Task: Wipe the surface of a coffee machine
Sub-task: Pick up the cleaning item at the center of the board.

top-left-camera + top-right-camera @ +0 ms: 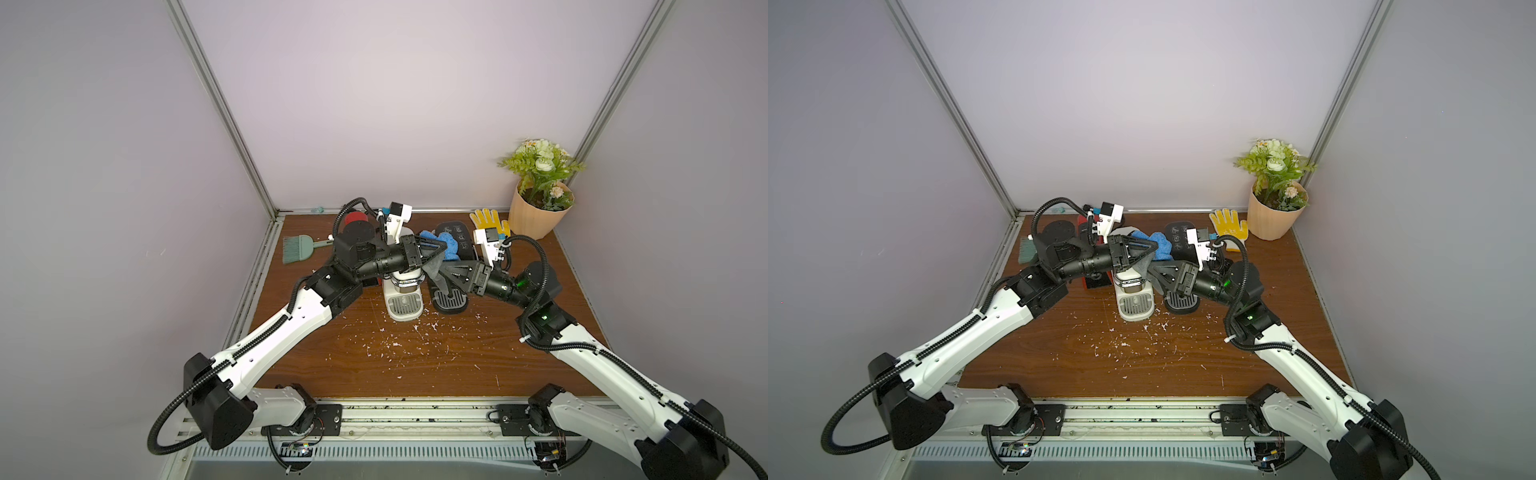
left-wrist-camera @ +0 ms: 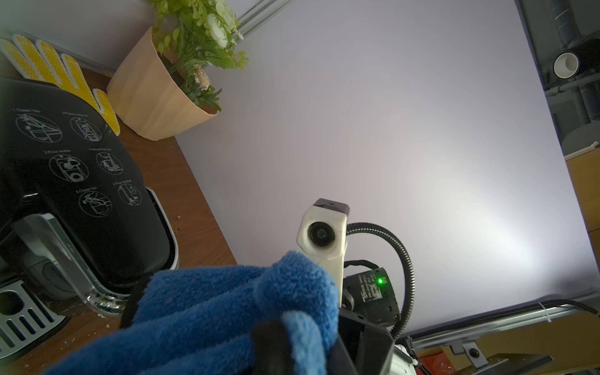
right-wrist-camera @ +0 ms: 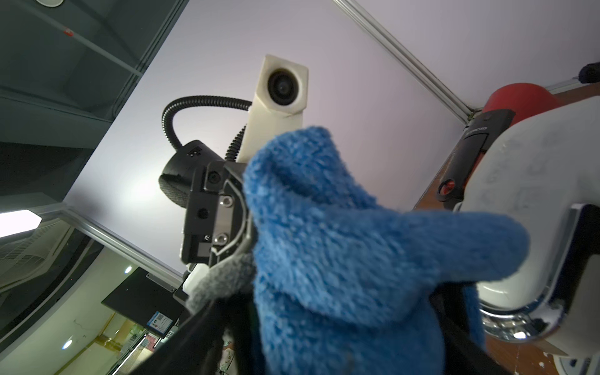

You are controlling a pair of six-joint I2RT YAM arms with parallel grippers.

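- Blue cloth [image 2: 227, 308] crowds the near part of both wrist views. It is a bunched wad with a grey underside, pinched in the closed left end effector [image 1: 443, 249].
- Facing it and just beside it is the right end effector [image 1: 436, 277]. Its fingers look spread wide on either side of the hanging grey tail without pressing it, so it reads as open.
- Directly under the left wrist stands the white coffee machine [image 1: 401, 296], toward the back of the table [image 1: 415, 374]. In the right wrist view the cloth is held up in front of its rounded top.
- A black coffee machine [image 1: 451, 301] stands just beside it on the right, and a red machine [image 1: 355, 217] sits behind the left arm.
- The step in hand looks like setting the cloth up for the wipe on the white machine, judging by where the cloth is held.
- To do it well, the left pinch should stay firm while a broad, flat fold of cloth, not the wad's tip, is laid on the lid.
- Light, even strokes along the curved top should work best, kept clear of the chrome collar below.
- The two wrists are close together, so the right arm needs room before any sweep.
- Farther out lie a brush [image 1: 299, 249], a yellow glove [image 1: 488, 220], a plant pot [image 1: 536, 216] and white scraps [image 1: 399, 345] scattered on the table.
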